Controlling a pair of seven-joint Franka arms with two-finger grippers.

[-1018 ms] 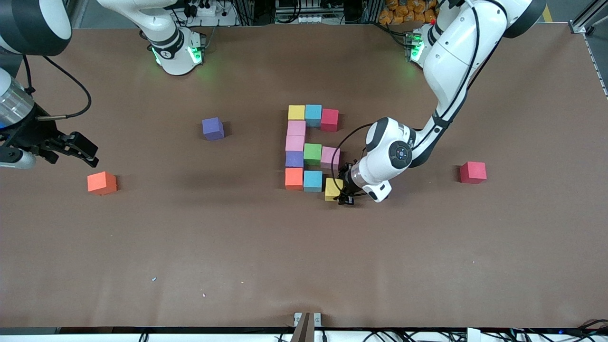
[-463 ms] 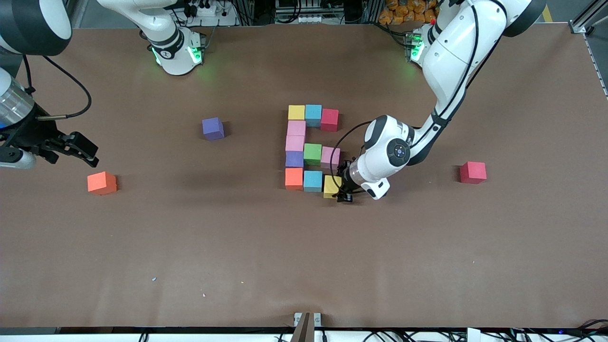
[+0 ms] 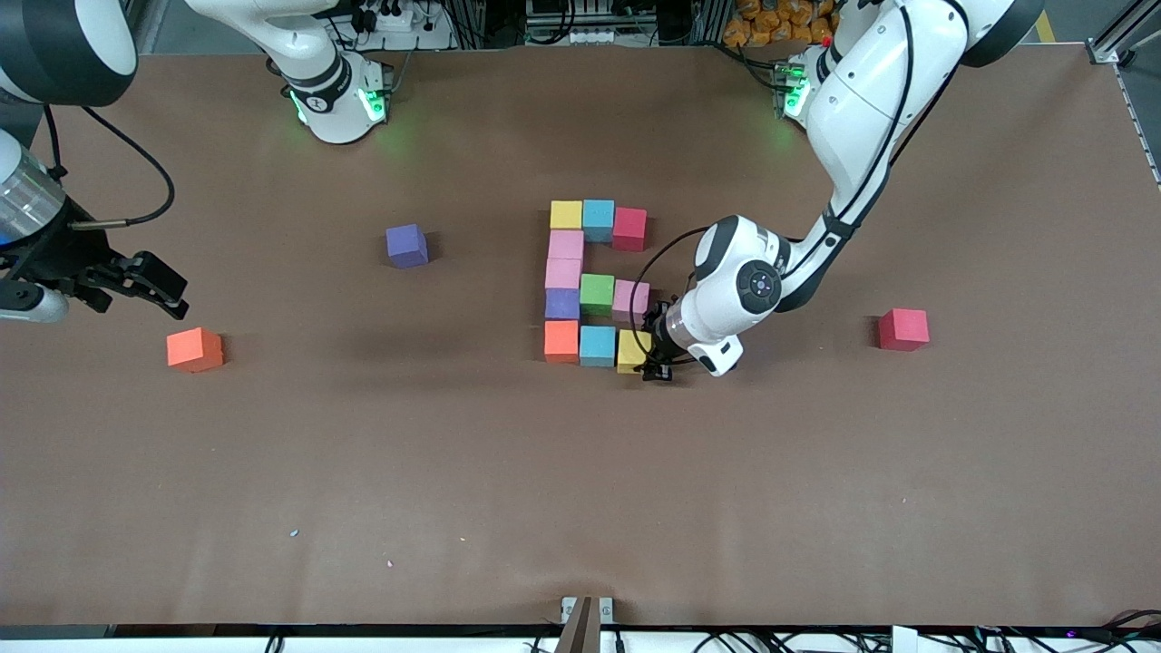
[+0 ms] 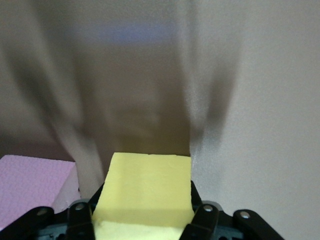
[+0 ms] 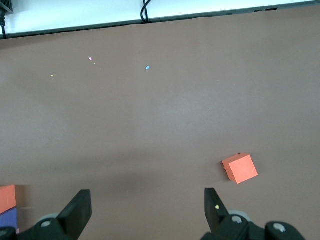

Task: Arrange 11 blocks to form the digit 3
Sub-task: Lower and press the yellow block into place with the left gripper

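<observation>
Left gripper (image 3: 655,360) low at the desk (image 3: 816,472) middle, jaws clenched on a yellow block (image 3: 633,351) (image 4: 145,192) that sits just beside the light blue block (image 3: 597,345) in the row of the cube figure (image 3: 594,281) nearest the front camera; orange block (image 3: 561,341) at that row's end toward the right arm's side. Pink block (image 3: 630,299) (image 4: 32,187) is the next one up from the yellow. Right gripper (image 3: 136,283) (image 5: 147,210) waits over the desk edge at the right arm's end, jaws released, holding nothing. Loose cubes: an orange one (image 3: 194,349) (image 5: 240,168) near that gripper, a purple one (image 3: 406,245) farther from the camera, a red one (image 3: 902,328) toward the left arm's end.
</observation>
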